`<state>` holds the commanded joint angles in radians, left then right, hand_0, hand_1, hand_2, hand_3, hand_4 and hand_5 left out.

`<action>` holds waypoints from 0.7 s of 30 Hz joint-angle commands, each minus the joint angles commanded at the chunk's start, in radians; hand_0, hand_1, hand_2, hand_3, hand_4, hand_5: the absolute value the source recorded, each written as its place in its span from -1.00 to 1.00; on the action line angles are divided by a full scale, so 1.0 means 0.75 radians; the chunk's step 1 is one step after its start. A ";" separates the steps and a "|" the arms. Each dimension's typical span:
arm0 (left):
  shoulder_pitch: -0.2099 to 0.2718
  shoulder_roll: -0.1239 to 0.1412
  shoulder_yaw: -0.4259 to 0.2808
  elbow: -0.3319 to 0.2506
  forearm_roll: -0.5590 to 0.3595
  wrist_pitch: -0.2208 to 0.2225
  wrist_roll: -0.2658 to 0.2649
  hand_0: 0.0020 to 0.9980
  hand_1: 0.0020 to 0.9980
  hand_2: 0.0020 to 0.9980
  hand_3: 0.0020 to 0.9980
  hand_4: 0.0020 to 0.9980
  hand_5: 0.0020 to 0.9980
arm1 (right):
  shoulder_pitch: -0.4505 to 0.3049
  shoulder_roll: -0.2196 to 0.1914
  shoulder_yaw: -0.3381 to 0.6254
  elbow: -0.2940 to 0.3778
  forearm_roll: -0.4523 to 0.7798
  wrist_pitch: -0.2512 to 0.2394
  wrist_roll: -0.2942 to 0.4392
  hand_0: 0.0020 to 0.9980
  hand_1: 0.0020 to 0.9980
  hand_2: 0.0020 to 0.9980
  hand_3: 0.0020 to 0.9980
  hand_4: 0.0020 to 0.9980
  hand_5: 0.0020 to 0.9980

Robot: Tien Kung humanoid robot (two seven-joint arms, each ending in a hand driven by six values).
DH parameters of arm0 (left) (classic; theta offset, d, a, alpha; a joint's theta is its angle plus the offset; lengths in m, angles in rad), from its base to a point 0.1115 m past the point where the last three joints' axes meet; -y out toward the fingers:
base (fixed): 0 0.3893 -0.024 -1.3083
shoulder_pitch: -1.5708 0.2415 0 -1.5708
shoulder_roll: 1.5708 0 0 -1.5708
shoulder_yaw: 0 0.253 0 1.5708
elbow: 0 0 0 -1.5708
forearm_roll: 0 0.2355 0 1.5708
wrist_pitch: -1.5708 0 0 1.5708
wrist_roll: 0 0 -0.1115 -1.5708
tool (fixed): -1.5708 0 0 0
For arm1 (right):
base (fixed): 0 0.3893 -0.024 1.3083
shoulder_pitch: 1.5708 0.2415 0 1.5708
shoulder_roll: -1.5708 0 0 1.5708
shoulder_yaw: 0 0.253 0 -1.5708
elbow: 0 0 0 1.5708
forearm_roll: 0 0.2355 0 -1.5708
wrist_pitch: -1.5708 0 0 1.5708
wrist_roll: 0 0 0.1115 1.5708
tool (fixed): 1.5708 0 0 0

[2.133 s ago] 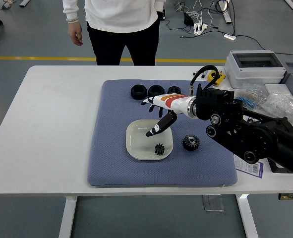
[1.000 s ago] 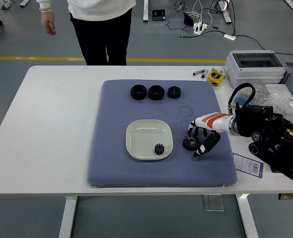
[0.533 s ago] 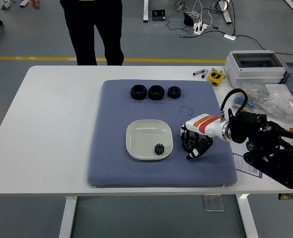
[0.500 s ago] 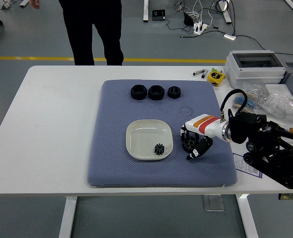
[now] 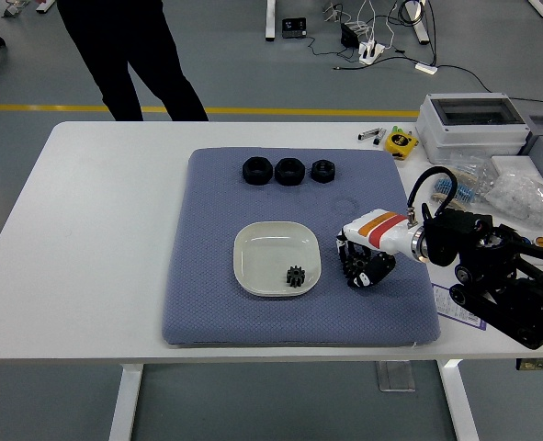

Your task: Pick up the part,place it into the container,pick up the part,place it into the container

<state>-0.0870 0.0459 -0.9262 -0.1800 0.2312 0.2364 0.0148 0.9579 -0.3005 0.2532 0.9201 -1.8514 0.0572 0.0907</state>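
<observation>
A small black gear (image 5: 296, 276) lies in the shallow white dish (image 5: 269, 244) at the middle of the blue-grey mat (image 5: 216, 276). Just right of the dish my right hand (image 5: 357, 267), white with orange and red stripes, is curled down over a second black gear (image 5: 353, 266) that rests on the mat. Its fingers close around the gear, which is mostly hidden by them. My left arm does not show.
Three black ring-shaped parts (image 5: 288, 170) stand in a row at the mat's far edge. A grey box (image 5: 473, 124), a yellow tape measure (image 5: 401, 142) and bags of small parts (image 5: 519, 193) crowd the table's right side. A person (image 5: 124, 50) stands at the far left.
My right hand left the dish, moved right, and came down over the gear on the mat, its fingers curling in around it. The person walked to the left.
</observation>
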 joint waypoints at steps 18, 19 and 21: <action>-0.005 -0.001 0.009 0.000 -0.016 0.000 -0.002 0.48 0.36 0.36 0.14 0.30 0.19 | 0.010 0.009 -0.023 -0.043 0.007 0.048 -0.011 -0.48 -0.22 -0.03 -0.10 0.05 -0.85; -0.005 -0.001 0.010 0.000 -0.017 0.000 -0.002 0.48 0.36 0.36 0.14 0.30 0.19 | 0.010 0.009 -0.024 -0.043 0.008 0.052 -0.010 -0.48 -0.22 -0.03 -0.10 0.05 -0.85; -0.005 -0.001 0.010 0.000 -0.017 0.000 -0.001 0.48 0.36 0.36 0.14 0.30 0.19 | 0.009 0.009 -0.026 -0.043 0.012 0.056 -0.006 -0.48 -0.22 -0.03 -0.10 0.05 -0.85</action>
<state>-0.0909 0.0449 -0.9186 -0.1800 0.2189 0.2361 0.0137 0.9650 -0.2941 0.2335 0.8878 -1.8423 0.0994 0.0861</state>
